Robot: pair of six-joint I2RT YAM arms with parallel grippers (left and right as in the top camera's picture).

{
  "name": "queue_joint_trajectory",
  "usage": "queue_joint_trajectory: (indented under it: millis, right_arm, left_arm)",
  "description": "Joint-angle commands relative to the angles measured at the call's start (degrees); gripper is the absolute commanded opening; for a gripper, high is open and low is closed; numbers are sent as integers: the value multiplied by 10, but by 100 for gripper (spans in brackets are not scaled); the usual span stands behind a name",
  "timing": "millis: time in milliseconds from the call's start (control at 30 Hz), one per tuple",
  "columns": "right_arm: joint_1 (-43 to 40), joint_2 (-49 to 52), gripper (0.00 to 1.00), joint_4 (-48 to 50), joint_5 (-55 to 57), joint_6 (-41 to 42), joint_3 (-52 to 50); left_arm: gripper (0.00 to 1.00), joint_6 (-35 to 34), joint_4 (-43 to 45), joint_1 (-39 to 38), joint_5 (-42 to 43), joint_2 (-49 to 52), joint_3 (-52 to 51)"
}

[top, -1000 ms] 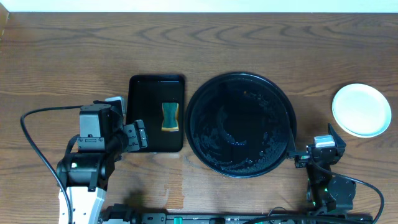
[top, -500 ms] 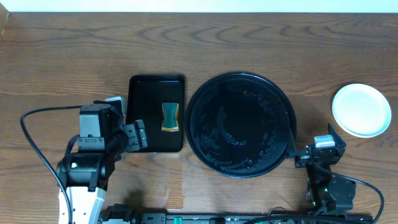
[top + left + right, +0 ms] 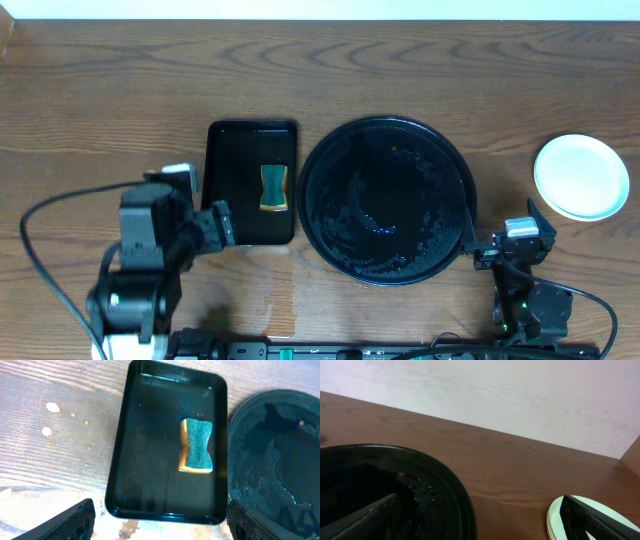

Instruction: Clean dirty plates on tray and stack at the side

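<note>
The round black tray point(image 3: 340, 170) lies mid-table, wet with droplets and holding no plates; it also fills the right of the left wrist view point(image 3: 280, 460) and the lower left of the right wrist view point(image 3: 380, 475). The plates point(image 3: 581, 176) sit stacked on the wood at the far right, the top one pale mint-white, with a yellowish rim beneath it point(image 3: 556, 519). My left gripper point(image 3: 222, 224) point(image 3: 160, 527) hangs open above the rectangular tray's left edge. My right gripper point(image 3: 500, 218) point(image 3: 480, 522) is open between the round tray's right rim and the stack, holding nothing.
A rectangular black tray point(image 3: 230, 180) point(image 3: 145, 460) left of the round one holds a green-and-yellow sponge point(image 3: 272, 188) point(image 3: 196, 446). White specks point(image 3: 50, 407) dot the wood left of it. A pale wall borders the table's far edge.
The left arm has shifted slightly left and toward the table's front edge. The right arm, the plates and both trays have not moved.
</note>
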Motion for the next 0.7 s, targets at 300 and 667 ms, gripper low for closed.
queue_joint_trajectory:
  millis: [300, 667]
  right_arm:
    - [-2, -2, 99, -2, -7, -4, -1]
    - [-2, -2, 99, -2, -7, -4, -1]
  left_arm:
    - [85, 4, 217, 1, -12, -204, -226]
    - [85, -6, 467, 1, -12, -350, -404]
